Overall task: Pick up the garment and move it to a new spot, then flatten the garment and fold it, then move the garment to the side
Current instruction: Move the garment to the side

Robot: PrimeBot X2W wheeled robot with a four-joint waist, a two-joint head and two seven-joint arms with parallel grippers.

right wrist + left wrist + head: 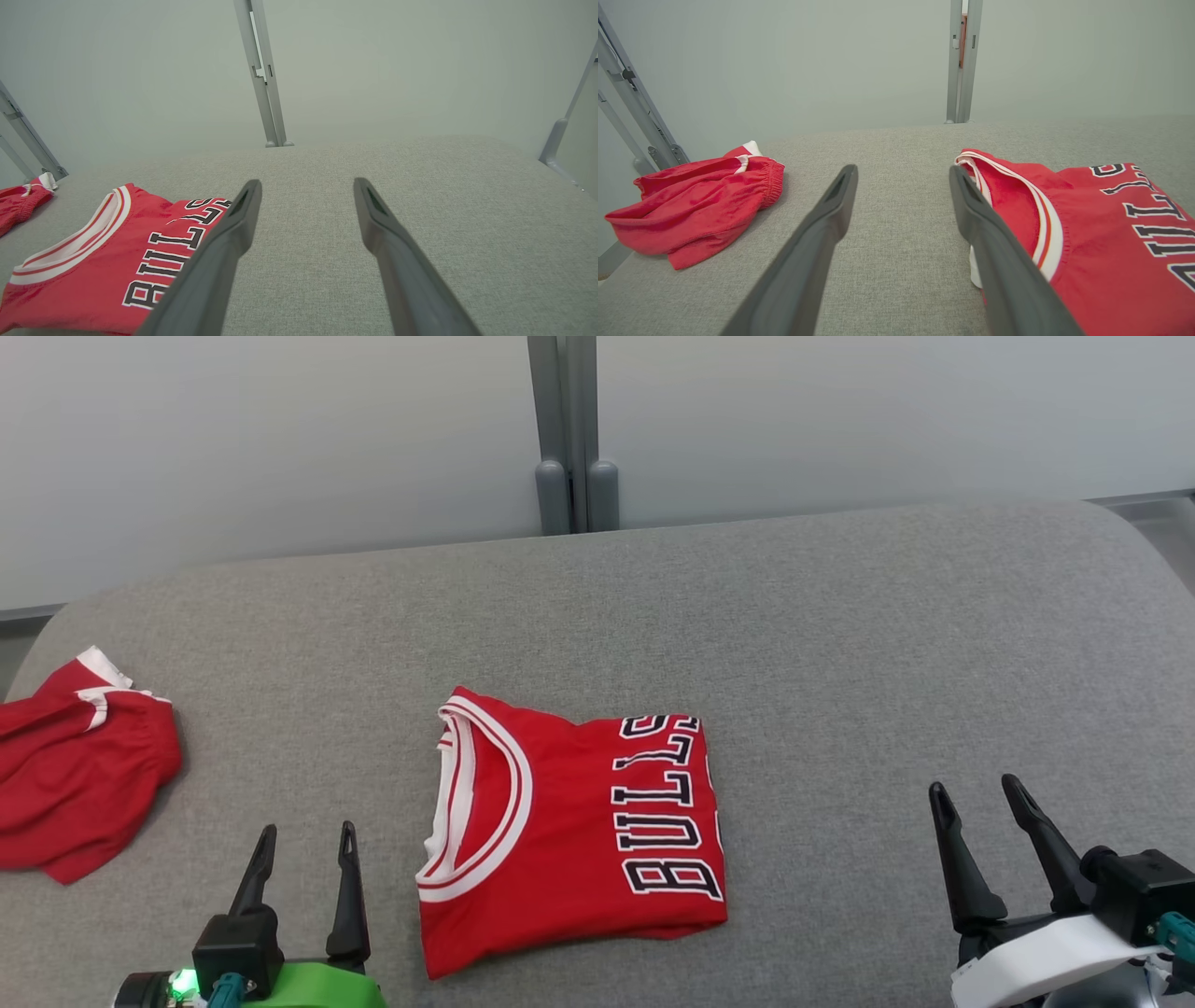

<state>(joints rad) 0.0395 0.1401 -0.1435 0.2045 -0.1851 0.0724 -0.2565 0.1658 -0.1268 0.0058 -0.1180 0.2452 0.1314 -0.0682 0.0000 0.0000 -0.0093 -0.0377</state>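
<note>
Centre front of the grey bench point(840, 663): one red jersey point(569, 840), folded flat, lettering reads "BULLS". Left edge of the bench: red shorts point(79, 775), crumpled. I have the left claw point(308, 828) and right claw point(975, 784) both spread wide, empty, flanking the jersey. Bare bench right of it and behind.
</note>
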